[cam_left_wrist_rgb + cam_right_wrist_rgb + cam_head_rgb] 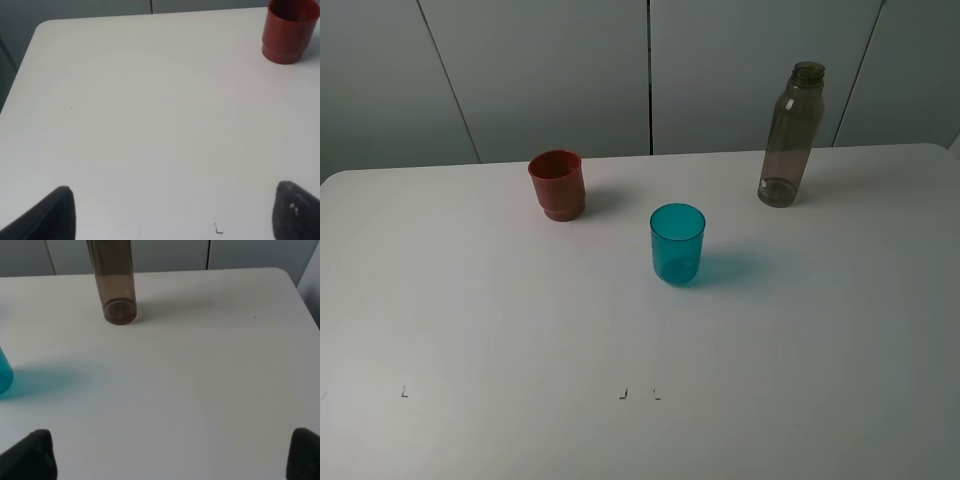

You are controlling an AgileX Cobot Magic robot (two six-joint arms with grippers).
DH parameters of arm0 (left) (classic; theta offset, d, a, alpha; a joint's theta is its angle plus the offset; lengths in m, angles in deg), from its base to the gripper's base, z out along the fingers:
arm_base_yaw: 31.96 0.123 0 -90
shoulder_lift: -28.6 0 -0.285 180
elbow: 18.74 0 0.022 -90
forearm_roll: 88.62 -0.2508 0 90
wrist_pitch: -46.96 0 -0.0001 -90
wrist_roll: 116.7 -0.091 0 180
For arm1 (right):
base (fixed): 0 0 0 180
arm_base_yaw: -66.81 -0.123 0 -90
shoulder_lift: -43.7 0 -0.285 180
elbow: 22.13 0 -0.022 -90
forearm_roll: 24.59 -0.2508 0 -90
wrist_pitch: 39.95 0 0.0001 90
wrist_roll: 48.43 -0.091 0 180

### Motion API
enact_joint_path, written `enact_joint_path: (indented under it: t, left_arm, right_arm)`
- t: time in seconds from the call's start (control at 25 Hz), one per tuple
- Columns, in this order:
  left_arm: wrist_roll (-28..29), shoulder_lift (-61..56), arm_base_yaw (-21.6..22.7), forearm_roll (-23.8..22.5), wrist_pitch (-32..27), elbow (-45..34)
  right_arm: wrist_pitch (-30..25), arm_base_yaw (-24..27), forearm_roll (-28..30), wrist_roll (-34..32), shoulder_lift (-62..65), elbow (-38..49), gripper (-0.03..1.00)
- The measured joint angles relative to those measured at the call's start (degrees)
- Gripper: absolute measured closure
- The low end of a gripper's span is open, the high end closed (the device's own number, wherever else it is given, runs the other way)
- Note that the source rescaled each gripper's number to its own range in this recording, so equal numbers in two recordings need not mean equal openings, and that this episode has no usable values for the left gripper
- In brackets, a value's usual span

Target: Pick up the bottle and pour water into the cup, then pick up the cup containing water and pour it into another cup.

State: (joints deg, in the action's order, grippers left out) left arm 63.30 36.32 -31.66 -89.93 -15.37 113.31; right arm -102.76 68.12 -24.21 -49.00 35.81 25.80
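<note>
The smoky grey-brown bottle (791,136) stands upright at the back right of the white table (470,300); its lower part shows in the right wrist view (115,285). The teal-blue cup (677,243) stands upright near the middle; only its edge shows in the right wrist view (4,374). The red cup (558,185) stands upright at the back left, also in the left wrist view (289,31). Neither gripper shows in the high view. My left gripper (172,212) is open and empty, well short of the red cup. My right gripper (170,455) is open and empty, well short of the bottle.
Small dark marks (623,395) lie on the table near its front edge. Grey wall panels (650,70) stand behind the table's back edge. The table's left back corner (42,27) and right back corner (285,275) show in the wrist views.
</note>
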Motion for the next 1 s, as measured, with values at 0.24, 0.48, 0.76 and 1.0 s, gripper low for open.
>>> enact_joint_path:
  t: [0.24, 0.48, 0.76, 1.0]
  left_arm:
    - [0.0, 0.0, 0.0, 0.0, 0.0, 0.0]
    - [-0.4, 0.0, 0.0, 0.0, 0.0, 0.0]
    - [-0.4, 0.0, 0.0, 0.0, 0.0, 0.0]
    - [-0.4, 0.0, 0.0, 0.0, 0.0, 0.0]
  right_arm:
    - [0.0, 0.0, 0.0, 0.0, 0.0, 0.0, -0.03]
    - [0.0, -1.1, 0.0, 0.0, 0.0, 0.0, -0.03]
    - [0.0, -1.3, 0.0, 0.0, 0.0, 0.0, -0.03]
    - [0.0, -1.3, 0.0, 0.0, 0.0, 0.0, -0.03]
